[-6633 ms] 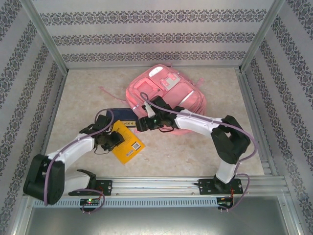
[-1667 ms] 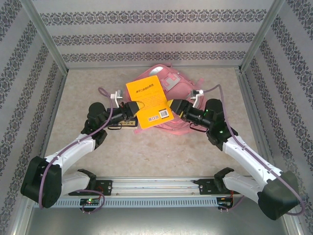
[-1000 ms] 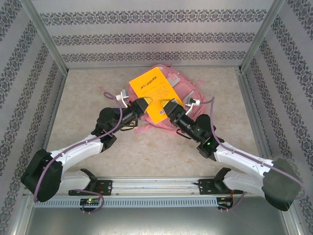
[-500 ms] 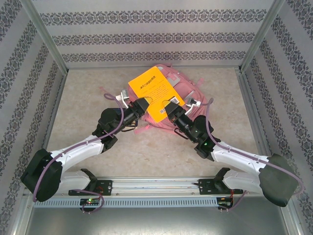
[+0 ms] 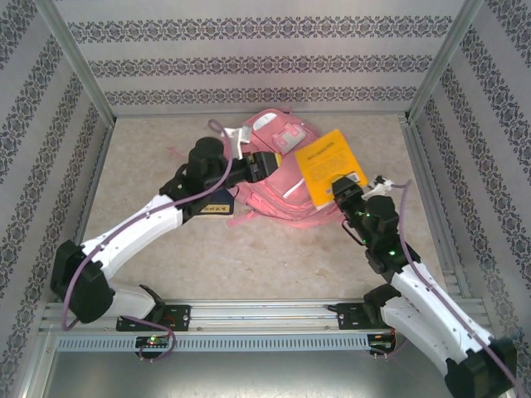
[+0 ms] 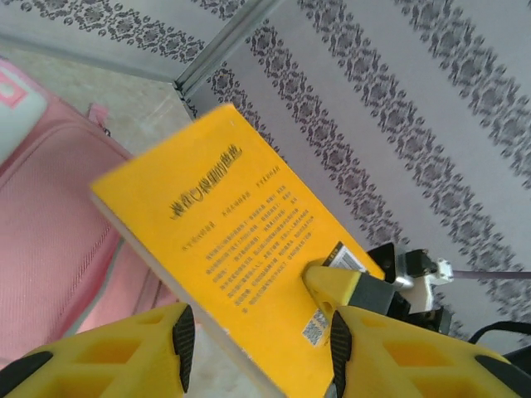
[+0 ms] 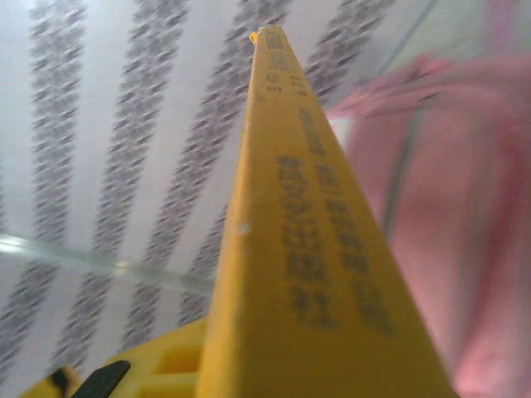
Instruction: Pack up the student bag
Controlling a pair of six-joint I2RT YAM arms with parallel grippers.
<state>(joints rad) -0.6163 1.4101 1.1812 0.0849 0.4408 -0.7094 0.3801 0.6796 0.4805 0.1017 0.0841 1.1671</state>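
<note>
The pink student bag (image 5: 282, 197) lies flat at the back middle of the table. A yellow book (image 5: 330, 166) hangs tilted over the bag's right side, with my right gripper (image 5: 341, 190) shut on its lower barcode corner. In the right wrist view the book's spine (image 7: 315, 249) runs up the middle, with the bag (image 7: 465, 182) behind it. My left gripper (image 5: 264, 163) hovers over the bag's left part, pointing right, jaws open and holding nothing. In the left wrist view the book (image 6: 241, 240) sits beyond my spread fingers (image 6: 182, 336), apart from them, with the bag (image 6: 50, 232) below.
A dark blue book (image 5: 217, 205) lies on the table against the bag's left edge, under my left arm. Patterned walls and metal posts enclose the table on three sides. A pink strap (image 5: 242, 217) trails off the bag's near edge.
My left gripper let go of the yellow book, opened and drew back over the bag. My right gripper closed on the book and carried it right, off the bag's middle.
</note>
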